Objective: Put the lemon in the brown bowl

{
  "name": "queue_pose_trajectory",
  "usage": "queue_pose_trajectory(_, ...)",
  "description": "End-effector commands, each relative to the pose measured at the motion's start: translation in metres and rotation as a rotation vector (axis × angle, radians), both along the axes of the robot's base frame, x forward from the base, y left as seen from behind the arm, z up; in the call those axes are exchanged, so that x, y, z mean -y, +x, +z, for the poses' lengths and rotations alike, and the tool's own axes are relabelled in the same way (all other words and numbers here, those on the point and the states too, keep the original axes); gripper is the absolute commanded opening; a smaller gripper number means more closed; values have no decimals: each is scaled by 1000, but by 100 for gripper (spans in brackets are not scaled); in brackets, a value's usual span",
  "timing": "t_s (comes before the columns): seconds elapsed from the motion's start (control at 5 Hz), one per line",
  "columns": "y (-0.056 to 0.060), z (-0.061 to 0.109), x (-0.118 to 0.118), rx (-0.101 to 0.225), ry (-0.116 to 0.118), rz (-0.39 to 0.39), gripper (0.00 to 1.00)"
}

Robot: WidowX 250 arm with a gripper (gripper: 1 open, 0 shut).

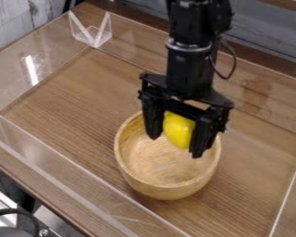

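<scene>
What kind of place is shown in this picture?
Probably a robot test bench or lab: a black robot arm stands over a wooden table, and a black cable curls at its edge.
</scene>
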State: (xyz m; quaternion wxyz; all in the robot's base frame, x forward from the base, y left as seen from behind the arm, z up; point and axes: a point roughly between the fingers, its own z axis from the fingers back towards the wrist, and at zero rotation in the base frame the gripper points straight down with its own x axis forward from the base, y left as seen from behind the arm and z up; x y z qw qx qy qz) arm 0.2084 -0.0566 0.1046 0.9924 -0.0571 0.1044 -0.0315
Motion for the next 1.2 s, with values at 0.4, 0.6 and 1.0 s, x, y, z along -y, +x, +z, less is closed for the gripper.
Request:
queue_pose_trajectory(0.4,3,26,1,67,-37,-10,100)
queue_pose_trajectory(0.6,1,28,1,66,-44,-11,100)
queue_pose_trajectory(1.0,-3,29,2,63,-57,-14,100)
